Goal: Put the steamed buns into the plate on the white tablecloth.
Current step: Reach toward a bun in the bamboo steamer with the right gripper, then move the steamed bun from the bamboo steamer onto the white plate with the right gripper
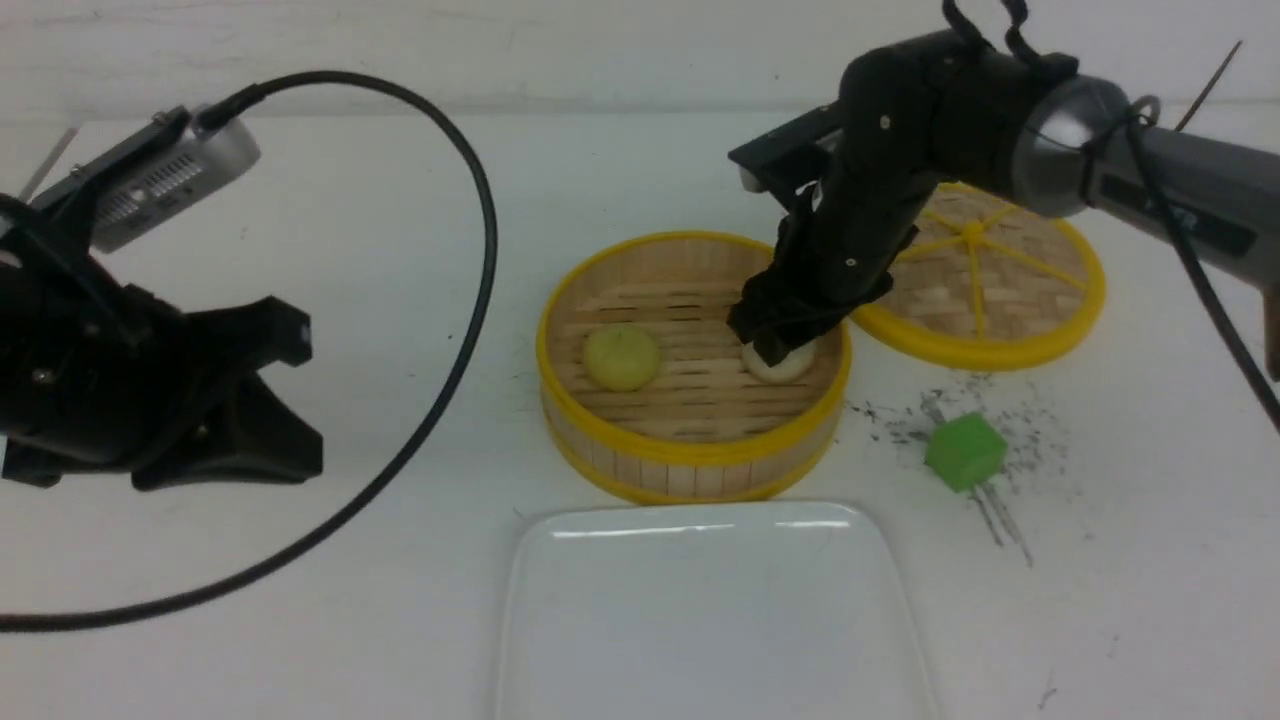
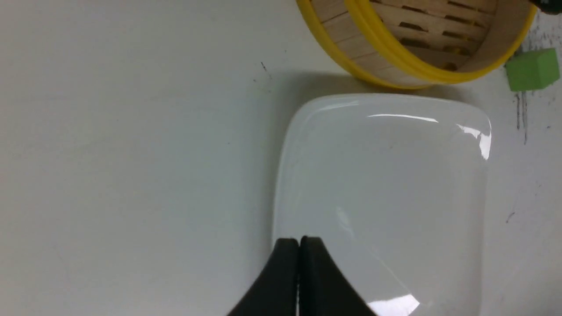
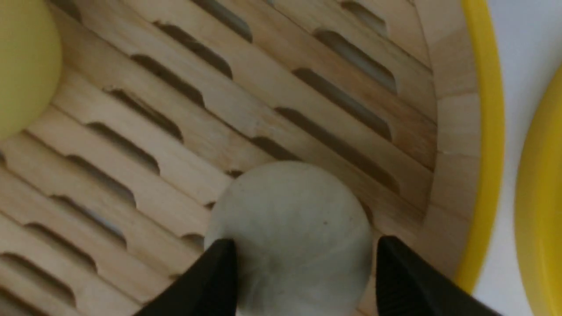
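Note:
The off-white steamed bun and the pale yellow steamed bun lie in the yellow-rimmed bamboo steamer. My right gripper reaches down into the steamer. In the right wrist view its fingers straddle the off-white bun; one touches it, the other stands a sliver off. The yellow bun shows at the edge there. The white plate lies on the white tablecloth in front of the steamer. My left gripper hovers far left, shut and empty, its tips over bare tablecloth.
The round woven steamer lid lies flat behind and right of the steamer. A green cube sits on scuffed cloth to the steamer's right, also seen in the left wrist view. A black cable loops across the left side.

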Motion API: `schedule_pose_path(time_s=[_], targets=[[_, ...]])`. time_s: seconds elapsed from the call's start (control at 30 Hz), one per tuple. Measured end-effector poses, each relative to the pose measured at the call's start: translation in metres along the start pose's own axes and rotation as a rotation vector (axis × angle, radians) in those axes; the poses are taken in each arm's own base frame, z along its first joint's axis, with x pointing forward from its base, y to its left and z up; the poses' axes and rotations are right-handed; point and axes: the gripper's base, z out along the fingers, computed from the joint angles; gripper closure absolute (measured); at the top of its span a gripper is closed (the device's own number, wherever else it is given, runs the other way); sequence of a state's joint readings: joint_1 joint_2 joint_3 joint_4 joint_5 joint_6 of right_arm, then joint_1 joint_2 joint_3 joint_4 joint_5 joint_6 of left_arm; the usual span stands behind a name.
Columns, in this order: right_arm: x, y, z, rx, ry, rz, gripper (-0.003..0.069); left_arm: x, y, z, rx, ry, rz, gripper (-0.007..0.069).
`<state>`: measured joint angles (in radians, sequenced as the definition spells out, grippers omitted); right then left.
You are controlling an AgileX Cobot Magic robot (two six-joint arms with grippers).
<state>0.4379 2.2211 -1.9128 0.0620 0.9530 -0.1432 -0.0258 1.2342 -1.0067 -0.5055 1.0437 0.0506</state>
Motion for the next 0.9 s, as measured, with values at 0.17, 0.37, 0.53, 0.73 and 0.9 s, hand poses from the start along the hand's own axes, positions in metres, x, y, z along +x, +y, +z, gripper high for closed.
schedule_pose_path(time_s=[0.17, 0.37, 0.53, 0.73, 0.9], targets=[[-0.001, 0.0, 0.007, -0.001, -0.007, 0.002, 0.0324, -0.001, 0.0, 0.0, 0.0, -0.004, 0.004, 0.0523], [-0.005, 0.004, -0.043, -0.026, -0.026, 0.01, 0.0639, -0.001, 0.0, 0.0, 0.0, -0.005, 0.005, 0.0418], [0.005, 0.022, -0.147, -0.156, -0.083, 0.046, 0.0639, -0.002, 0.001, 0.001, -0.01, -0.006, 0.009, 0.0379], [0.054, 0.07, -0.189, -0.318, -0.037, 0.058, 0.0619, -0.004, 0.002, 0.001, -0.02, -0.028, 0.014, 0.0375], [0.109, 0.115, -0.117, -0.289, 0.188, 0.049, 0.0525, -0.004, 0.002, 0.001, -0.023, -0.032, 0.016, 0.0375]])
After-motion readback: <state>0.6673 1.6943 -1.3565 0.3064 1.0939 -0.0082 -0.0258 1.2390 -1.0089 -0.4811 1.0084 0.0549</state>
